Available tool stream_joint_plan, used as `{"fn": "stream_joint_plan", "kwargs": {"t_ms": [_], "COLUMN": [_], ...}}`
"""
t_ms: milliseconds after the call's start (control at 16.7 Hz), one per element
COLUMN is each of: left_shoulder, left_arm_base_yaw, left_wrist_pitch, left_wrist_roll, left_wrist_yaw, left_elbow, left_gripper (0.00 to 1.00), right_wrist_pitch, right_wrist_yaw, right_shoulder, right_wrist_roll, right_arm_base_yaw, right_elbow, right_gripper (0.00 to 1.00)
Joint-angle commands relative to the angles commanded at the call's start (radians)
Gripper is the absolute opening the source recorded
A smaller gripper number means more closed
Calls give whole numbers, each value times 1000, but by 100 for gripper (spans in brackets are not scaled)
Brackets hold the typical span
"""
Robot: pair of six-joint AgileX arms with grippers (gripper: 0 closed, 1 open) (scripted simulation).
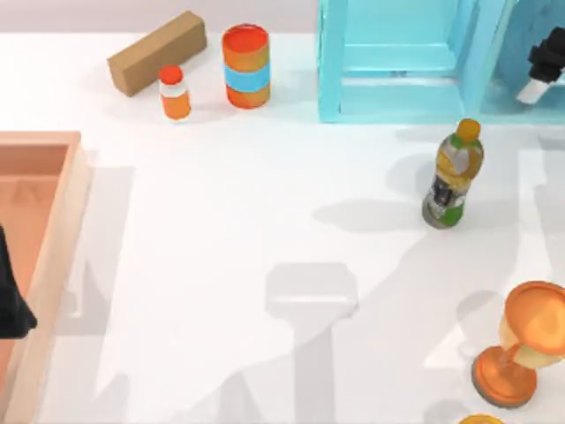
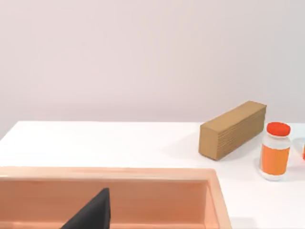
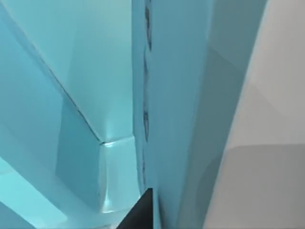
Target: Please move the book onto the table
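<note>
Bottle (image 1: 453,175) label (unreadable) stands on table (image 1: 221,230) near shelf (image 1: 397,62).

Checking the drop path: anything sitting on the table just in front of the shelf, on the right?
Yes: a drink bottle stands on the table just in front of the cyan shelf unit, below where the right gripper works. Left of it, the white surface is bare. A goblet stands farther toward the near right corner.

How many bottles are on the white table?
2. A small orange bottle with a red cap stands beside the brown cardboard block at the back left; a tall yellow-capped drink bottle stands right, before the light cyan shelf.
</note>
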Motion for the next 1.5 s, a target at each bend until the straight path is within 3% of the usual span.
{"fn": "stream_joint_plan", "kwargs": {"t_ms": [300, 360, 600, 1500], "left_shoulder": [0, 0, 0, 0], "left_arm_base_yaw": [0, 0, 0, 0], "left_wrist_pitch": [0, 0, 0, 0], "left_wrist_roll": [0, 0, 0, 0], "left_wrist_yaw": [0, 0, 0, 0], "left_elbow": [0, 0, 0, 0], "left_gripper": [100, 100, 100, 100], "right_wrist_pitch": [0, 61, 10, -638], "right_wrist_yaw": [0, 132, 129, 71], "right_shoulder": [0, -55, -122, -1060], "right_wrist_roll": [0, -12, -13, -36], "right_arm_base_yaw": [0, 20, 15, -31], "right_elbow": [0, -108, -130, -413], "right_gripper": [0, 0, 0, 0]}}
